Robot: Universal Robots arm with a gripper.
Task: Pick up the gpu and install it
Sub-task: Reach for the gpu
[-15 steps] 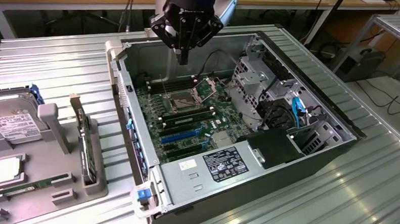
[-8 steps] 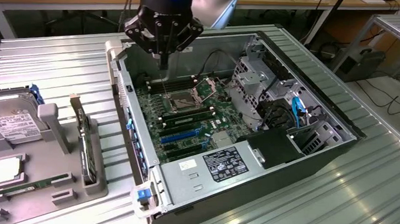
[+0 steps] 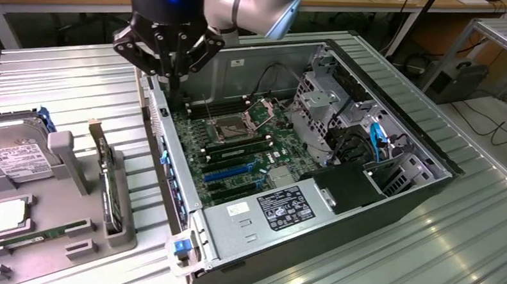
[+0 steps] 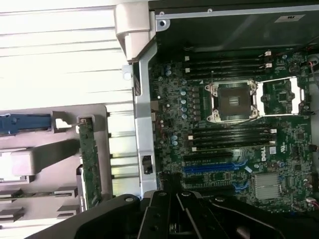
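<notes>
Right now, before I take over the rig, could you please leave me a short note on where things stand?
The hand hovers above the rear edge of the open computer case.
The gpu stands on edge in the grey holder beside the case, apart from the hand.
Done: nothing yet; the blue slot on the motherboard is empty.
Left: gpu not yet picked up or installed.

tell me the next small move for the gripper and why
Probably shift the gripper toward the exterior view's left, until it is above the gpu. The gripper hangs over the rear edge of the open case, while the gpu stands on edge, ungrasped, in the grey holder beside the case.
</notes>
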